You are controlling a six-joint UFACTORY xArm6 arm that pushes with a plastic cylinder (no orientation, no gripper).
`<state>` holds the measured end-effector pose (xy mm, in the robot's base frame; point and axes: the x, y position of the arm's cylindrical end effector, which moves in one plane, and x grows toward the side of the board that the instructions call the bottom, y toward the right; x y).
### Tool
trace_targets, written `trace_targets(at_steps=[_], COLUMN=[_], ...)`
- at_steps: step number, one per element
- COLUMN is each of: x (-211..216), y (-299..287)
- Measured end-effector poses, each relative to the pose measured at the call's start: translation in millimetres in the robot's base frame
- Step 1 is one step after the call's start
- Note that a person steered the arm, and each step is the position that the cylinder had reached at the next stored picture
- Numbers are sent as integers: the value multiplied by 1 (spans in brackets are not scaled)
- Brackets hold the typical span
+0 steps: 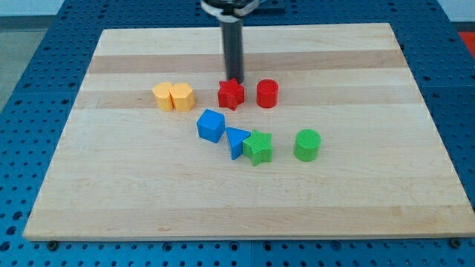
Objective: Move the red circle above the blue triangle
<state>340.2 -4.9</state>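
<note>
Resting on the bench (148, 193), a pale wooden board, are eight small coloured blocks, the blue and green ones placed below in relation to the red star (231, 94). My tip (234, 78) is sitting at the star's upper edge, on its side toward the view's top, seemingly touching it, with the dark rod rising straight up from there and leaving the view at its top. No claw is appearing anywhere on this arm, so no spread or pressed-together state can be told.

The red circle (267, 94), a short cylinder, is standing just to the view's right of the star, level with it and apart from it by a narrow gap. The blue triangle (236, 142) is lying below the star, toward the view's bottom, so the red circle is sitting up and slightly to the right of it. A blue cube (211, 125) is lying below and slightly left of the star, its corner close to the triangle. A green star (258, 147) is touching the triangle's right side, and a green cylinder (307, 144) is standing further right, well apart from it. Two yellow blocks, a heart-like piece (162, 96) and a hexagon (182, 96), are pressing together to the star's left, level with it.
</note>
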Motion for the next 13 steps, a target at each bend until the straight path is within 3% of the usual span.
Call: trace_targets(at_steps=[2, 3, 4, 6, 13], x=[10, 52, 58, 29, 51], y=[111, 111, 109, 94, 54])
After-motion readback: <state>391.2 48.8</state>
